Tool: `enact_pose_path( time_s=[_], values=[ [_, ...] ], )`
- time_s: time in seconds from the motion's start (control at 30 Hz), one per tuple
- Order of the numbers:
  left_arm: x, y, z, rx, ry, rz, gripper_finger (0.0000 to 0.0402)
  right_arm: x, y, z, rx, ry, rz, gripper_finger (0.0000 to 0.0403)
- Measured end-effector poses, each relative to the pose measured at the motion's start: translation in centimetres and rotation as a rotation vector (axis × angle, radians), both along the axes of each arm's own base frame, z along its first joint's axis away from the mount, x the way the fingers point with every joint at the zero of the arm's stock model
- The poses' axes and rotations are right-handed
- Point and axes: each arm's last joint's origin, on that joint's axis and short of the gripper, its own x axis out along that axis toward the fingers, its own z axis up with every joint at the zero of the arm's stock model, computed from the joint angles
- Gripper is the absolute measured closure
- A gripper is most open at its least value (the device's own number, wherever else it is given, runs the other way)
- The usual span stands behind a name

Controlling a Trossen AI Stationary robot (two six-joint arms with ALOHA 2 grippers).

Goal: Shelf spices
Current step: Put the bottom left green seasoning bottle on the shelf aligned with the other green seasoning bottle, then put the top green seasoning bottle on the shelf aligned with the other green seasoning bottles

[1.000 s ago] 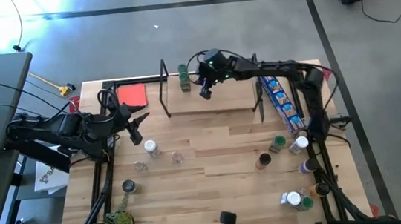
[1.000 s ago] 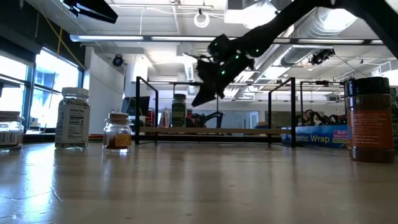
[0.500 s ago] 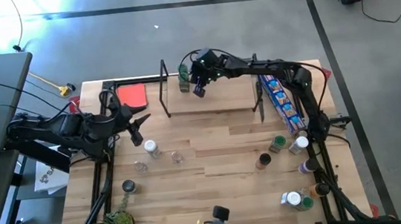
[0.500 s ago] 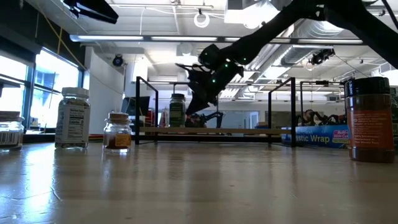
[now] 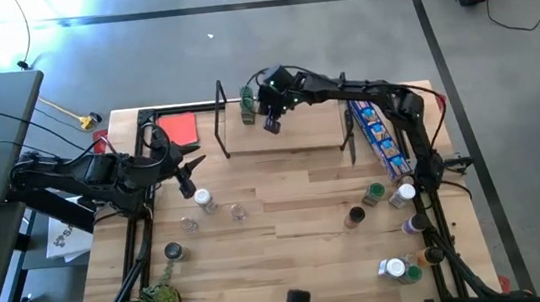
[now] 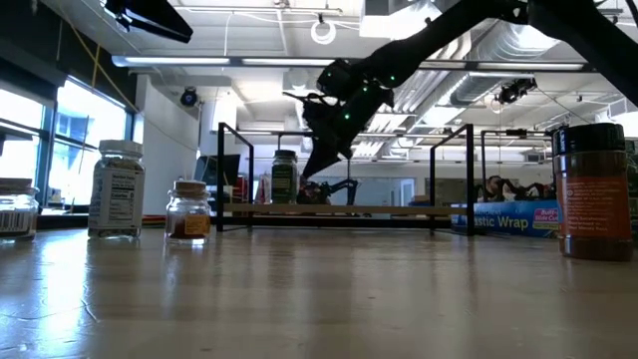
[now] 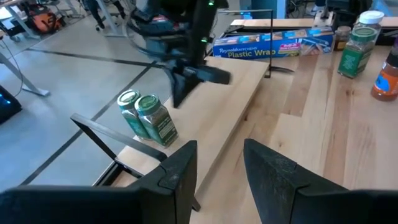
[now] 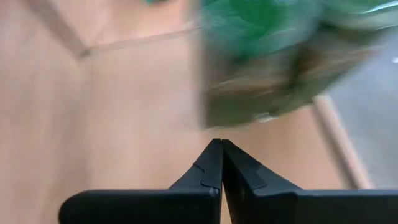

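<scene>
Light-wood table (image 5: pixel 297 218); shelf (image 5: pixel 283 134) at far edge, two green-lidded jars (image 7: pixel 148 117) on it; other jars (image 5: pixel 205 200) scattered.

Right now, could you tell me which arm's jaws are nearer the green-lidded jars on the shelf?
The right. The right gripper hovers beside the green-lidded jars over the shelf; the left gripper waits off its end.

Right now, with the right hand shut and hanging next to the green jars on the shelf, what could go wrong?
1. The right hand hovers, shut and empty, close beside two green-lidded jars at the shelf end; a sideways sweep might topple them.
2. Those jars stand near the shelf's edge by the black frame, so a nudge could push them off.
</scene>
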Motion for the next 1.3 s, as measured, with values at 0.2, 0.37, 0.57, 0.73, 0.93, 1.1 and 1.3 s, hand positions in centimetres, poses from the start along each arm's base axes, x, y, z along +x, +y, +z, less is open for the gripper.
enact_pose_path(
  time_s=[0.2,0.37,0.57,0.73,0.93,1.1,1.3],
  values=[
    [0.0,0.0,0.0,0.002,0.0,0.003,0.0275,2.1,1.7,-0.9,-0.062,-0.056,0.087,0.0403],
    [0.0,0.0,0.0,0.002,0.0,0.004,0.0275,2.6,1.5,-1.2,-0.117,-0.074,0.052,0.0403],
    [0.0,0.0,0.0,0.001,-0.001,0.005,0.0275,2.2,0.5,-1.3,-0.121,-0.069,-0.021,0.0403],
    [0.0,0.0,0.0,-0.001,-0.002,0.005,0.0275,2.1,0.3,-1.3,-0.115,-0.068,-0.033,0.0403],
    [0.0,0.0,0.0,-0.007,-0.005,0.007,0.0275,2.0,0.6,-1.3,-0.105,-0.051,-0.027,0.0403],
    [0.0,0.0,0.0,-0.007,-0.004,0.006,0.0275,0.5,1.6,1.0,-0.096,0.02,-0.013,0.0403],
    [0.0,0.0,0.0,-0.007,-0.003,0.005,0.0275,-3.5,5.1,6.7,-0.153,0.171,0.04,0.0403]
  ],
)
